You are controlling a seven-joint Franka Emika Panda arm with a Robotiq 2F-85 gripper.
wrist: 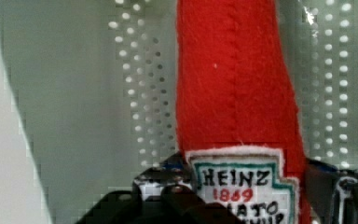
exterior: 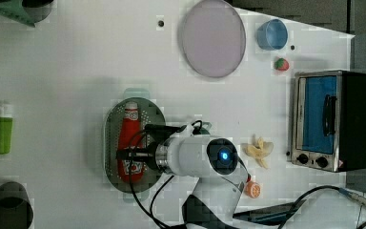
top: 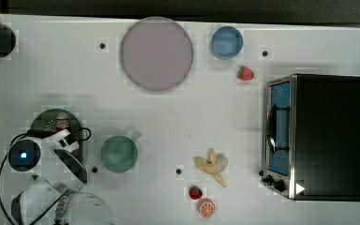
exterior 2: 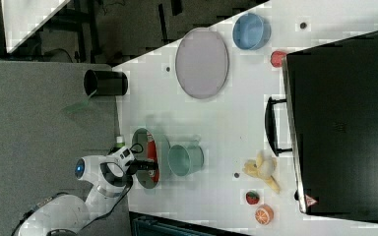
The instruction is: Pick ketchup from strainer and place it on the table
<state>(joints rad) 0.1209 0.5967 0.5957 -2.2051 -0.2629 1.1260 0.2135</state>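
Observation:
The ketchup (exterior: 131, 136), a red bottle with a white cap and a white-and-red label, lies flat in the pale green strainer (exterior: 108, 143) on the white table (top: 192, 112). My gripper (exterior: 132, 155) reaches down into the strainer over the bottle's labelled end. In the wrist view the ketchup (wrist: 235, 93) runs up the middle over the strainer's perforated bottom (wrist: 144, 93). There my gripper (wrist: 242, 186) has a dark finger pressed against each side of the label. In the top view the arm covers most of the strainer (top: 44, 119), and the ketchup's (top: 63, 123) cap end shows.
A teal cup (top: 118, 153) stands just beside the strainer. Farther off are a grey-lilac plate (top: 156, 53), a blue bowl (top: 227, 42), two strawberries (top: 245, 73) (top: 195, 192), a banana (top: 213, 166), an orange slice (top: 206, 207) and a toaster oven (top: 318, 136). A green bottle (exterior: 2, 129) lies near the table edge.

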